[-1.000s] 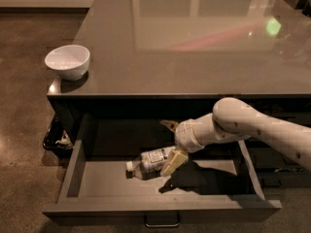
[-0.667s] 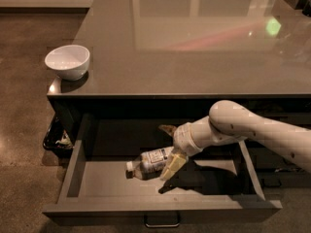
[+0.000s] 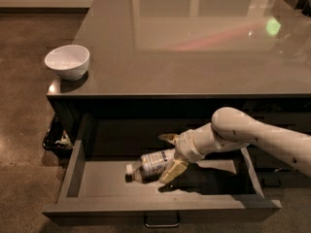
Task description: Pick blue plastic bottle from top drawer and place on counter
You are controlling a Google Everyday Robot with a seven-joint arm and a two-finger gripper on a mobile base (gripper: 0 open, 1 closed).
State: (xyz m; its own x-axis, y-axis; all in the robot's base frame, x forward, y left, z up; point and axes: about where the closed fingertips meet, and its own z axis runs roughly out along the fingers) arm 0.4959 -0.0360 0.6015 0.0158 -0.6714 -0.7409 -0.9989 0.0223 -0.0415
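The blue plastic bottle (image 3: 151,163) lies on its side on the floor of the open top drawer (image 3: 102,183), white cap pointing left. My gripper (image 3: 170,155) reaches into the drawer from the right on a white arm. Its fingers are open and straddle the bottle's base end, with one finger (image 3: 168,138) behind it and the other (image 3: 173,171) in front. The bottle still rests on the drawer floor. The counter (image 3: 194,47) is the glossy grey-brown top above the drawer.
A white bowl (image 3: 67,61) stands on the counter's front left corner. A dark bin with litter (image 3: 57,139) sits on the floor left of the cabinet. The drawer's metal bar handle (image 3: 162,223) is at its front edge. Brown floor lies to the left.
The arm has sunk a little lower and further left into the drawer, so the fingers reach further around the bottle. The bottle has shifted slightly toward the drawer's front.
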